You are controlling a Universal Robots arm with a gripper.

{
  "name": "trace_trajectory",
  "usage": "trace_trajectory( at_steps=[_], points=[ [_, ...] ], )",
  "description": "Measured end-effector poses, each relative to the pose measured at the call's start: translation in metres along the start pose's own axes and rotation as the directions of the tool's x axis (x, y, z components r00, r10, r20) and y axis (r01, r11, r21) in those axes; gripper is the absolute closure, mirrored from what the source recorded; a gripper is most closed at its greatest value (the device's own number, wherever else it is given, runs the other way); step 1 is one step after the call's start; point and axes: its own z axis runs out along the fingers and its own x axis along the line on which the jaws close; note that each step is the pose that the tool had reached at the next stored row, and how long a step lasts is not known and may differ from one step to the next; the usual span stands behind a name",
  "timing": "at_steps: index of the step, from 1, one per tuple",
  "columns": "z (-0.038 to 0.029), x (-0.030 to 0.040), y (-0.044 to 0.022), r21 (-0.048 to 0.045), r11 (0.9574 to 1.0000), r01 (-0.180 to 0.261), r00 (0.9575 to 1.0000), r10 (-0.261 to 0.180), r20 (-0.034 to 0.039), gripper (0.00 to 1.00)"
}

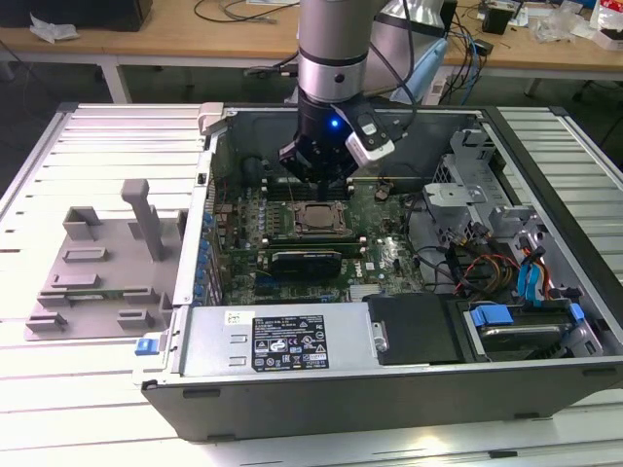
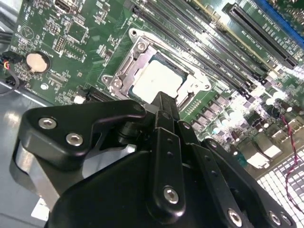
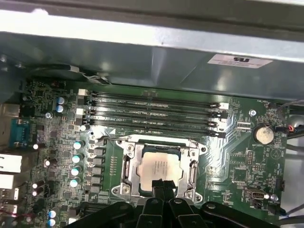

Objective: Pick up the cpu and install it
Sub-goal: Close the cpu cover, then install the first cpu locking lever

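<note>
Cpu [image 1: 318, 218], exterior view: flat in the socket frame [image 1: 292, 220], middle of the motherboard [image 1: 389, 255], gripper [image 1: 318, 185] right over it. Second wrist view: jaws pinched together, empty, above that silvery top. First wrist view: looks light, stiff, delicate; best taken by opposite edges.

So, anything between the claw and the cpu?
Nothing. In the exterior view the claw hangs above the cpu, with only bare air between them.
</note>
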Motion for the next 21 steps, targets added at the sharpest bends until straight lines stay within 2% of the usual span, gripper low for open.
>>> trace_trajectory(
  at_steps=[3,21],
  points=[
    [-0.0002,0.0003,-0.0029,0.0001,1.0000,0.000,1.0000,0.000,-0.0001,0.89],
    [-0.0010,0.0004,-0.0043,0.0005,1.0000,0.000,1.0000,0.000,-0.0004,0.89]
  ],
)
